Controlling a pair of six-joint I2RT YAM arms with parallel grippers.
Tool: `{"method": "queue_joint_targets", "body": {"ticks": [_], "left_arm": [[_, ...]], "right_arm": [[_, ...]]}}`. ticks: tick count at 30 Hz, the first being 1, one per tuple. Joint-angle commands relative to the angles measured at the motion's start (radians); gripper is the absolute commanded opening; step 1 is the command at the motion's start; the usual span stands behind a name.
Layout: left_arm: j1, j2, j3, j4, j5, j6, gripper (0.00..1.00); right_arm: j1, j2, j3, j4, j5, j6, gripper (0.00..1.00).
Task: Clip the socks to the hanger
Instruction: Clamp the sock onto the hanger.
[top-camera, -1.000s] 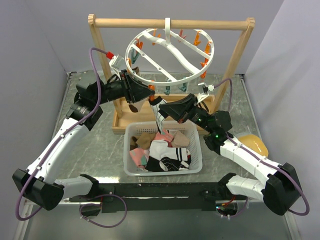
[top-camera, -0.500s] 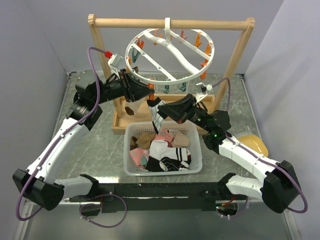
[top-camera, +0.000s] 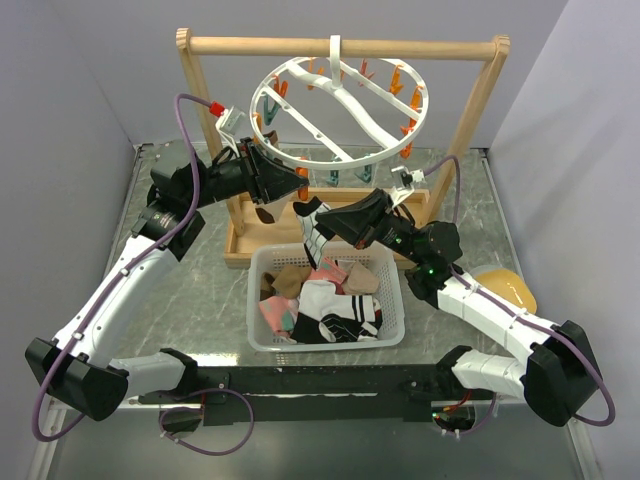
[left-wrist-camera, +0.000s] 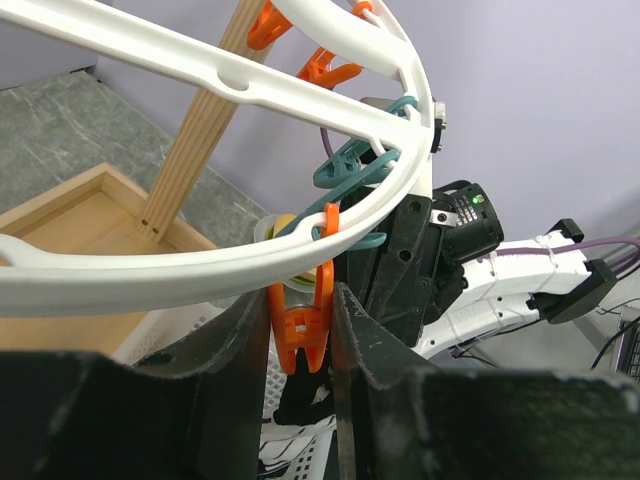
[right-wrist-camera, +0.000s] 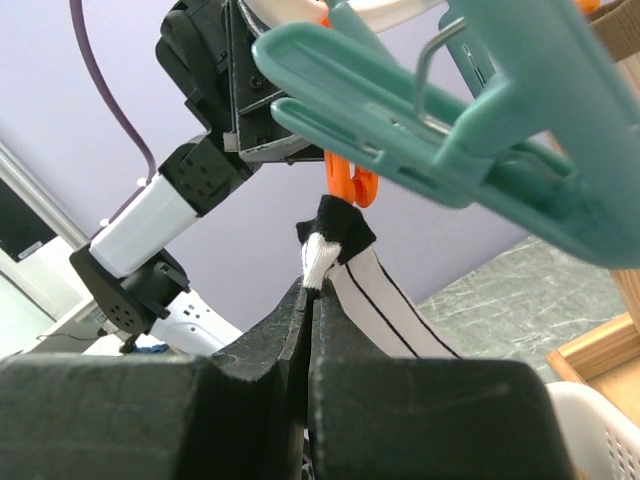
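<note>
The hanger (left-wrist-camera: 200, 262) is smooth, glossy white plastic. Its orange peg (left-wrist-camera: 303, 325) and teal peg (right-wrist-camera: 470, 130) are shiny plastic, the teal one with a bare metal spring (right-wrist-camera: 438, 62). The frame (top-camera: 340, 46) is pale matt wood. The striped sock (right-wrist-camera: 375, 300) is ribbed knit cloth. The counter (top-camera: 200, 290) looks like matt grey stone.

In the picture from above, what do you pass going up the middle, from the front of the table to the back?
white basket → pile of socks → black-and-white striped sock → round white hanger → wooden bar
</note>
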Motion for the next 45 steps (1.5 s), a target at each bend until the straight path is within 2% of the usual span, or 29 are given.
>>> {"method": "queue_joint_targets", "body": {"ticks": [1,45], "left_arm": [[0.000,-0.026,-0.001,0.023,0.038,-0.019,0.01],[0.006,-0.046,-0.036,0.034,0.049,-0.023,0.01]], "right_arm": [[-0.002,-0.005,-0.006,0.082,-0.012,0.011,0.00],[-0.008,0.053,0.069,0.089,-0.025,0.008,0.00]]}}
